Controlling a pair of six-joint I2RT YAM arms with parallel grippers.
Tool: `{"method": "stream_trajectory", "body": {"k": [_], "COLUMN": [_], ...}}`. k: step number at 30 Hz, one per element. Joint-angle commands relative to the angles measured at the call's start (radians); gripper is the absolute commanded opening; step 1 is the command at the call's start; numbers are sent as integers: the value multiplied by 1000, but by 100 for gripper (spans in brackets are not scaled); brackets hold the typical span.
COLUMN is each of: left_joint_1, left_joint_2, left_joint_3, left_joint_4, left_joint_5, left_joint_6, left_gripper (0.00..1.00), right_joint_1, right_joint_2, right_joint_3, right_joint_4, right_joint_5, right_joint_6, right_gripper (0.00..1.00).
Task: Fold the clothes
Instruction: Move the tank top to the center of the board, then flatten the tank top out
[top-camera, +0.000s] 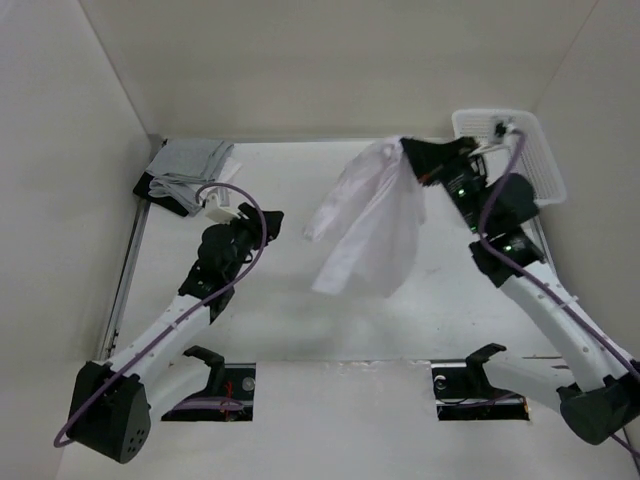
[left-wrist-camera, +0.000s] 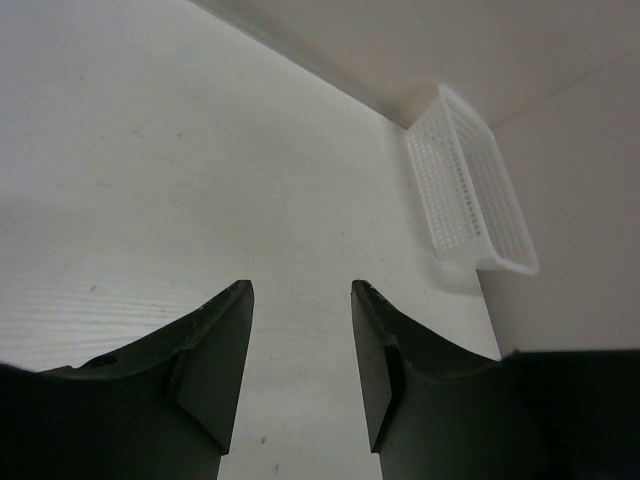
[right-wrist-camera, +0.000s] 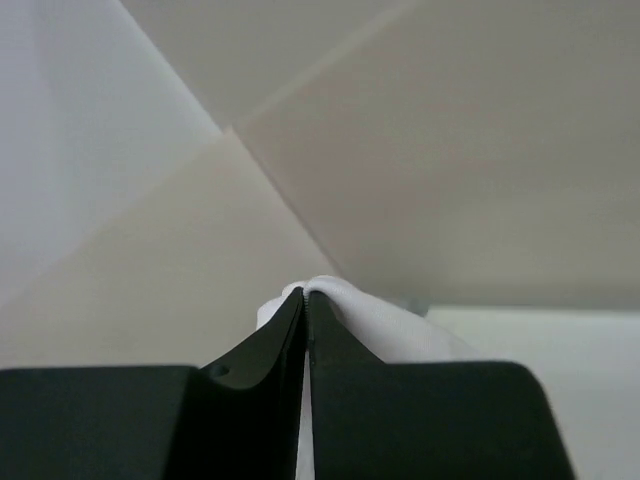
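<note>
The clothes, a white T-shirt (top-camera: 368, 225), hang in the air over the middle of the table, held by one top corner. My right gripper (top-camera: 408, 148) is shut on that corner, raised near the back right. In the right wrist view a fold of the white T-shirt (right-wrist-camera: 385, 325) bulges over the tips of the right gripper (right-wrist-camera: 305, 295), whose jaws are pressed together. My left gripper (top-camera: 268, 225) hovers left of the shirt, apart from it. In the left wrist view the left gripper (left-wrist-camera: 300, 290) is open, with only bare table between its fingers.
A white plastic basket (top-camera: 535, 150) stands at the back right corner, behind the right arm; the same basket (left-wrist-camera: 470, 190) appears in the left wrist view. A stack of grey and white cloths (top-camera: 190, 165) over a black item lies at the back left. Walls enclose the table (top-camera: 270, 300).
</note>
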Motion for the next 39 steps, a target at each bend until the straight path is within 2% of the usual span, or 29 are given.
{"method": "stream_trajectory", "body": {"k": [1, 4, 6, 8, 9, 10, 11, 13, 15, 17, 19, 22, 24, 26, 31, 34, 37, 39], "left_joint_1": [58, 64, 64, 52, 46, 37, 23, -11, -67, -135, -219, -324, -440, -475, -568, -569, -569, -557], "left_joint_2": [-63, -48, -25, -16, -20, -23, -29, -31, -11, 16, 36, 33, 12, 10, 68, 107, 118, 124], "left_joint_3": [-46, -62, -65, -69, -74, -77, -80, -80, -74, -65, -46, -37, -32, -32, -46, -43, -46, -49], "left_joint_4": [-85, -136, -173, -205, -219, -231, -260, -317, -375, -431, -518, -653, -789, -839, -801, -788, -776, -762], "left_joint_5": [-3, -36, -67, -111, -130, -147, -177, -231, -257, -258, -261, -300, -328, -345, -328, -322, -322, -319], "left_joint_6": [-19, 7, 21, 47, 61, 71, 87, 108, 118, 113, 102, 36, -112, -171, -211, -211, -214, -205], "left_gripper": [42, 42, 42, 40, 39, 38, 37, 35, 27, 23, 20, 20, 27, 30, 39, 38, 32, 22], "right_joint_1": [34, -31, -63, -65, -48, -16, 13, 98, 145, 190, 221, 241, 253, 264, 265, 270, 270, 270], "right_joint_2": [34, 158, 220, 241, 238, 232, 214, 171, 157, 166, 177, 184, 177, 165, 161, 154, 149, 158], "right_joint_3": [-303, -443, -463, -478, -495, -514, -537, -595, -626, -646, -679, -704, -712, -724, -755, -765, -775, -772], "right_joint_4": [171, 199, 174, 109, 91, 70, 42, -68, -184, -264, -278, -239, -211, -197, -162, -157, -151, -150], "right_joint_5": [19, 50, 43, 67, 82, 98, 113, 179, 239, 268, 283, 270, 268, 277, 267, 267, 265, 259], "right_joint_6": [137, 221, 231, 208, 202, 190, 178, 165, 179, 190, 220, 228, 222, 222, 224, 224, 228, 228], "right_gripper": [11, 35, 44, 49, 48, 43, 36, 15, 12, 17, 31, 33, 34, 34, 36, 38, 39, 40]}}
